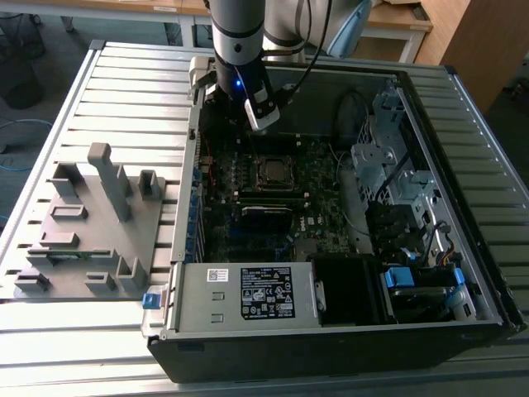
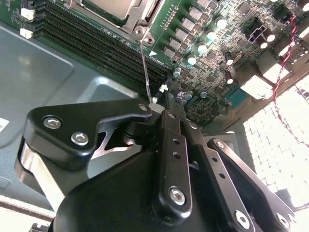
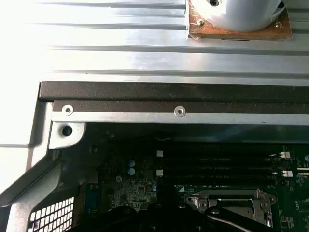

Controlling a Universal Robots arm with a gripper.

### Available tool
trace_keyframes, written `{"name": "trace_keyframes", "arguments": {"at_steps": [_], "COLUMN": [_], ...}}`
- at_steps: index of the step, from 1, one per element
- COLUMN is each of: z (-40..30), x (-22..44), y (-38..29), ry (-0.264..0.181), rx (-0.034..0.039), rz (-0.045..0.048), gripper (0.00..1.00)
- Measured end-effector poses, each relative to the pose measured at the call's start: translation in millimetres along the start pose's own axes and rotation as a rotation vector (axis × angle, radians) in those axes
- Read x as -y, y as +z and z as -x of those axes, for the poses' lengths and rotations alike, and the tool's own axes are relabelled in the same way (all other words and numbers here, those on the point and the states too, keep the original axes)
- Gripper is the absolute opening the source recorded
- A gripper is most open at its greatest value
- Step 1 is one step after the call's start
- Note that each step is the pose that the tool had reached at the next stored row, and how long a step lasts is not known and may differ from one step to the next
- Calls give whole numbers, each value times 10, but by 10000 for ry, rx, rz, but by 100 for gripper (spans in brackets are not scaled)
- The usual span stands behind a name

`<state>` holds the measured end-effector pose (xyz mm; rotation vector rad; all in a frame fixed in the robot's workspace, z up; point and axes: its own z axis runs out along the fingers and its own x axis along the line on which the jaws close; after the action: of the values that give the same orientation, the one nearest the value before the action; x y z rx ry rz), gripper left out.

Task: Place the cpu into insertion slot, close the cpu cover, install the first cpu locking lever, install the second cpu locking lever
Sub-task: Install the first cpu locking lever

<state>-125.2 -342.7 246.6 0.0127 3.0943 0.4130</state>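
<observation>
The cpu (image 2: 116, 5) is sitting in the slot (image 1: 275, 172) on the board (image 2: 207, 58), inside the open case (image 1: 463, 207). The cover (image 3: 231, 198) is lying flat over the slot, framing the chip's grey top. In the second wrist view the gripper (image 2: 155, 105) is standing just beside the slot. Its black fingers (image 2: 87, 125) are pressing together on the free end of a lever (image 2: 146, 67). This thin bright wire is running from a pivot at the slot's corner out across the memory slots (image 2: 96, 53).

Which of the two levers this is cannot be told. It is rising away from the slot, so it is probably not latched yet.

Handling, as judged: the lever is looking light, stiff and springy, with smooth steel that could slip between the pads. The bent free end, farthest from the slot, is the sensible place to take hold, since it is giving the most leverage. The wire is likely pushing back against the gripper. The cpu and the contacts under it are fragile, so any sideways force on the slot is a risk.

Writing: a black-and-white printed label (image 1: 269, 294) is lying on the power supply (image 1: 215, 302), well apart from the slot. A small white sticker (image 1: 216, 275) is sitting beside it. A grey fixture (image 1: 91, 223) is resting on the slatted surface (image 1: 124, 91) outside the case, far from the slot.
</observation>
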Motion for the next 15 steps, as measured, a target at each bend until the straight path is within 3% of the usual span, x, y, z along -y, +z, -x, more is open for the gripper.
{"name": "trace_keyframes", "arguments": {"at_steps": [9, 15], "z": [8, 89], "x": [1, 1], "y": [1, 6], "ry": [-1, 1], "rx": [-2, -3], "rz": [11, 11], "gripper": [10, 10]}}
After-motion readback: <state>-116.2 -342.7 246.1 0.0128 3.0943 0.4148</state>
